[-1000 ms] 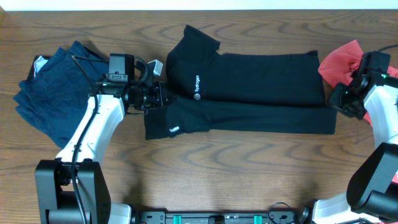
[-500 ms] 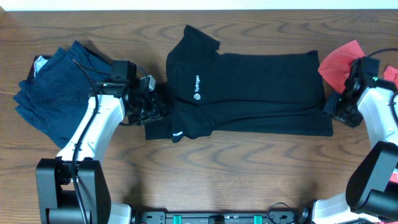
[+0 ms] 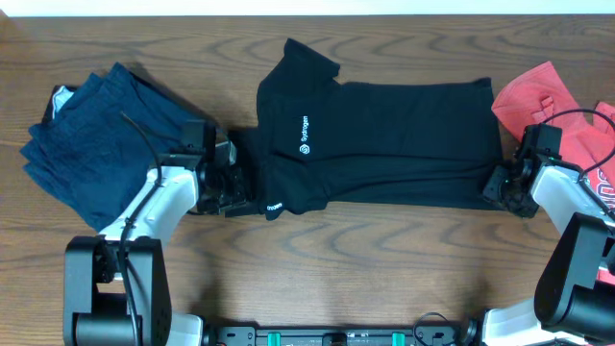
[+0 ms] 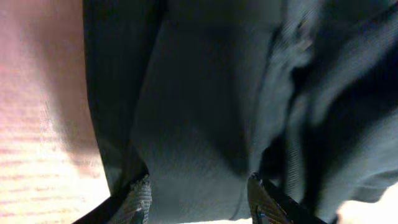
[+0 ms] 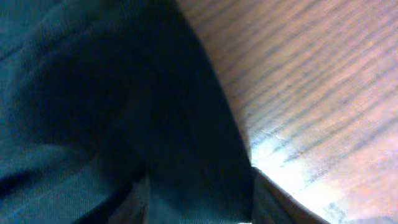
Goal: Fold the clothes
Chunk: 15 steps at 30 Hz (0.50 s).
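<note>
Overhead: shirt [image 3: 404, 144] folded lengthwise; left pincer [image 3: 245, 185] and right pincer [image 3: 492, 185] both closing on its ends. Next I'd grip the ends, then fold crosswise.

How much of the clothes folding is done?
One lengthwise fold looks done on the black T-shirt: it lies as a long band. In hand: the left end effector and right end effector sit at its two ends. Left: folding it shorter, plus the crumpled navy garment and red garment.
</note>
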Motion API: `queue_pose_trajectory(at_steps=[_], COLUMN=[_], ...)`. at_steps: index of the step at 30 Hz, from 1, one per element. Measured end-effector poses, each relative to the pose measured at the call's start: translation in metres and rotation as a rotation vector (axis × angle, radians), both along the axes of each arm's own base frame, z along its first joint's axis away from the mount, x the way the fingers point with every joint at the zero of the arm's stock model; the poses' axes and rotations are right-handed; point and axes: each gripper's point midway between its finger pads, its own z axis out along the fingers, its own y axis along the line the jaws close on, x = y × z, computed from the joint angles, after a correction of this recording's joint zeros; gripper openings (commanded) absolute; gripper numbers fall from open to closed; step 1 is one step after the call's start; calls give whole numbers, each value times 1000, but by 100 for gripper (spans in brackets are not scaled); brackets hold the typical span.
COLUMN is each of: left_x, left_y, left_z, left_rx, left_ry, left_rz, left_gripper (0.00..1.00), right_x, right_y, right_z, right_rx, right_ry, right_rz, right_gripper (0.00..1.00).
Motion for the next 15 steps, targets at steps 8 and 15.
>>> queue_pose_trajectory(at_steps=[8, 15], left_x=[-21, -32], left_y=[10, 26], left_z=[-19, -21], left_rx=[56, 141], left_ry=[62, 104], left_rz=[9, 26], left_gripper=[6, 6], right_x=[-3, -37], right_y=[3, -7], right_z=[0, 0], right_rx=[15, -53], right_ry=[6, 147], right_rz=[-6, -46], right_gripper=[1, 2])
